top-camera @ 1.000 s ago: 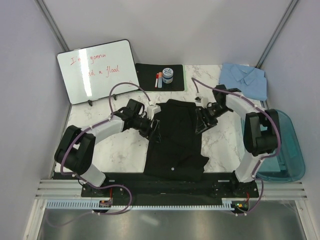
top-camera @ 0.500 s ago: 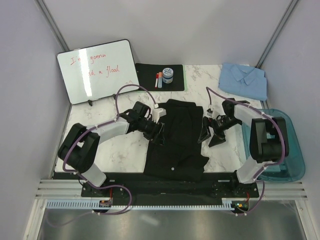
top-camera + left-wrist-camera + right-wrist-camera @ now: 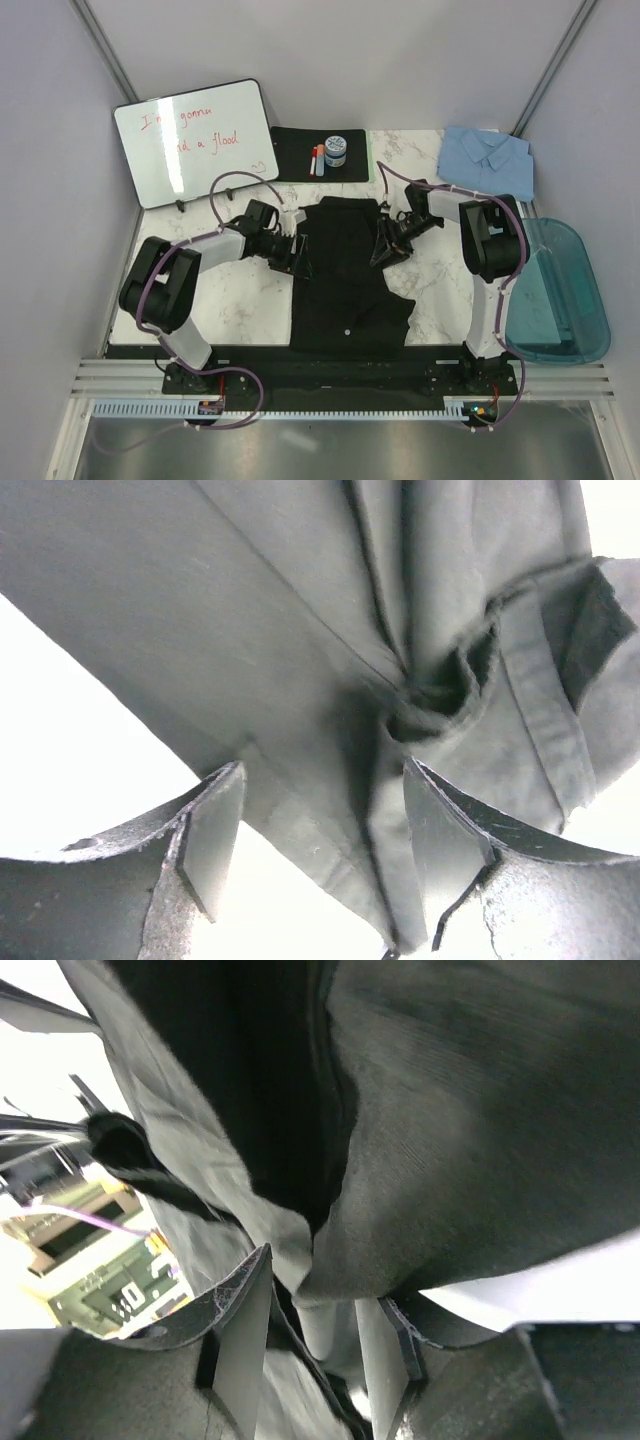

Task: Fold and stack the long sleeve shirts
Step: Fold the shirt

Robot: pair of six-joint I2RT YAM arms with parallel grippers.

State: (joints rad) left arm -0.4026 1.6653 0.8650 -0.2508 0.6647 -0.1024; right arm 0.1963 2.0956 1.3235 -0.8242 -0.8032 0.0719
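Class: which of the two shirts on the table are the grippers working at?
The black shirt, spread in the middle with the left gripper and right gripper at its sides; the blue shirt lies apart, far right.

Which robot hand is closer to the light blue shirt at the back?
The right. The right hand is at the edge of the black shirt facing the blue shirt; the left hand is at its opposite edge.

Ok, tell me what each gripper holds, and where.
Right gripper is part open around the black shirt's right edge, not yet pinching it; left gripper straddles the left edge, open, unclamped.
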